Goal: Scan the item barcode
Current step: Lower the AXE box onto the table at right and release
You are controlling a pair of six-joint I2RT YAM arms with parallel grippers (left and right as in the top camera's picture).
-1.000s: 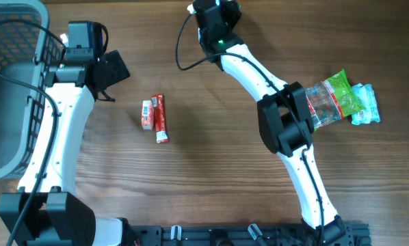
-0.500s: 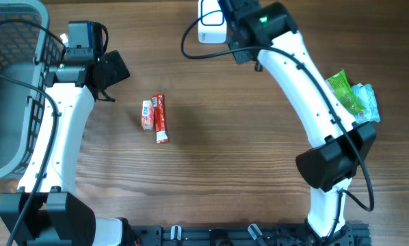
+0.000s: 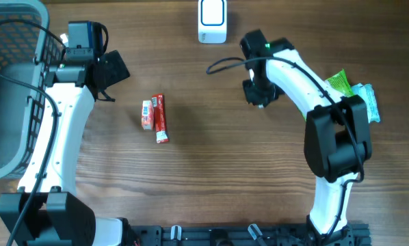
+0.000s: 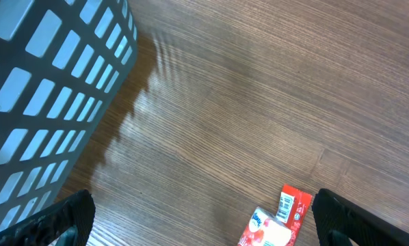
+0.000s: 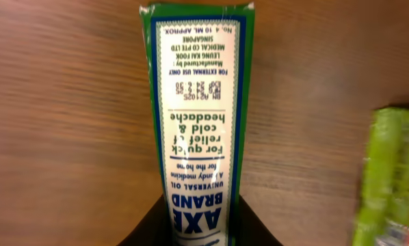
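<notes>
1. Your right gripper (image 5: 201, 231) is clamped on the low end of the narrow green-and-white cardboard carton (image 5: 201, 116), with a dark finger (image 5: 150, 236) pressing in from each side. The carton looks to be held clear of the brown wooden table (image 3: 211, 171). From overhead it is hidden under the wrist, which sits below and to the right of the white rectangular scanner (image 3: 211, 20).
2. The face toward the wrist camera carries printed text and a dotted batch stamp, with no barcode bars. Which face bears the code cannot be told from here.
3. Step in hand, as judged: set the carton down on the table, away from the scanner, and let go. Lower the wrist slowly to bring the carton to the wood. Keep it steady until it rests, then open the fingers. The grip is low and the free end is long, so quick turns may swing it.
4. Your left gripper (image 3: 111, 70) has its fingers wide apart and holds nothing. It is parked near the grey plastic lattice basket (image 3: 13, 41), with the small red snack packets (image 3: 154, 117) just beside it, well apart from the right arm's path.
5. Room for moving:
   - There is bare wood between the right wrist and the scanner.
   - The scanner sits at the far edge of the view.
   - A black cable (image 3: 225, 65) loops beside the wrist and could snag.
   - The green foil packets (image 3: 348, 92) lie close by the right arm, so keep its sweep off them.
</notes>
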